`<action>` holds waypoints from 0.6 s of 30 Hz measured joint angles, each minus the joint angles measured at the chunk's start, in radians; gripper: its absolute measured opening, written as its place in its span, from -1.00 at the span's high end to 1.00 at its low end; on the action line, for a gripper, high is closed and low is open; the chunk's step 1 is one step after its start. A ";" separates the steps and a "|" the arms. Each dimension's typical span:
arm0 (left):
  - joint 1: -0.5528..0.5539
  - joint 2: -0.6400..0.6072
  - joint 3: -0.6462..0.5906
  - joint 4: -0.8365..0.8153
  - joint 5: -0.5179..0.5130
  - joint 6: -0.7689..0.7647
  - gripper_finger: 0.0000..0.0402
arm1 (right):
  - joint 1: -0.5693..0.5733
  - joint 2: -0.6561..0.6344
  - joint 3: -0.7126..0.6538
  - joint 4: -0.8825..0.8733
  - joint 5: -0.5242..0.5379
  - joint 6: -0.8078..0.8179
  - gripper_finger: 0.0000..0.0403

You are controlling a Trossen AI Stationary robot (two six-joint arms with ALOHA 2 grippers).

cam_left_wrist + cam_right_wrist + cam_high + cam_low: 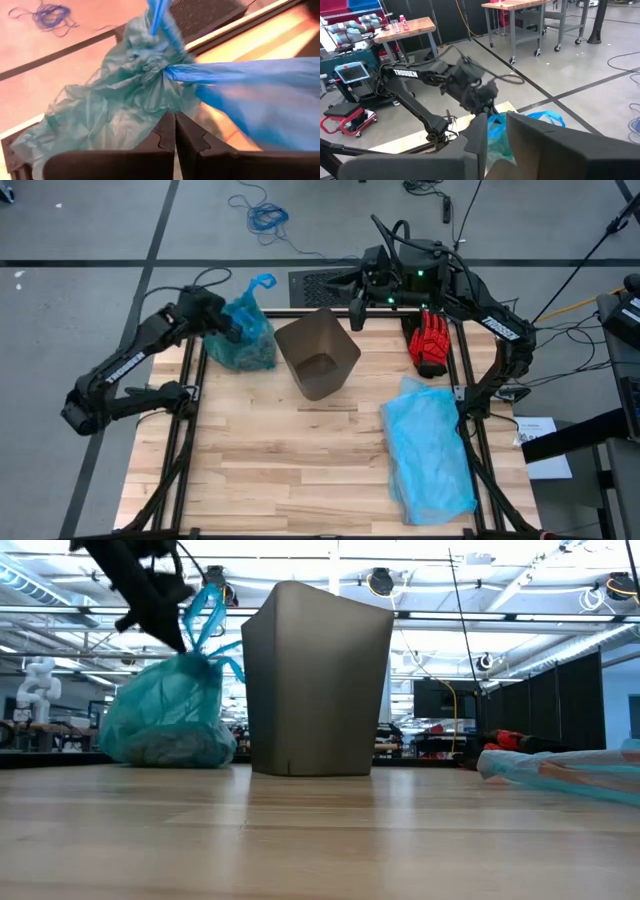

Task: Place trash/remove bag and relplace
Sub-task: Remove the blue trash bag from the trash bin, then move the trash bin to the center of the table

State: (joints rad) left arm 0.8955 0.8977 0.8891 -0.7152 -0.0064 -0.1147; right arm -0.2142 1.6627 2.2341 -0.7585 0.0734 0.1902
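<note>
Bare table (300, 470) in front, bag at the far left edge

Nearest lay open boards; the sky-blue bag (428, 448) hugged the right edge. Mid-table stood the brown bin (318, 352). Farther, the teal bag (243, 332) sat knotted, the left gripper (233, 333) fingers pressed together at it. Right gripper (358, 314) hovered behind, fingers slightly apart.

Overhead looks straight down, low sits level at the counter (300, 460) edge (both share the bag (243, 335)), wrists peer close forward.
</note>
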 joint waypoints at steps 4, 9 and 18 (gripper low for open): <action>0.000 -0.021 0.087 -0.080 0.045 -0.011 0.81 | 0.000 0.000 0.000 -0.016 0.000 0.010 0.58; 0.000 -0.048 0.218 -0.118 0.048 -0.011 0.64 | -0.005 0.001 0.000 -0.212 0.002 0.101 0.54; 0.000 -0.062 0.414 -0.116 0.146 -0.058 0.53 | -0.063 0.115 0.000 -0.525 0.010 0.267 0.53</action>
State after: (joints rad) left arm 0.8955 0.8355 1.3034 -0.8310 0.1395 -0.1731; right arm -0.2769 1.7772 2.2341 -1.2839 0.0830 0.4570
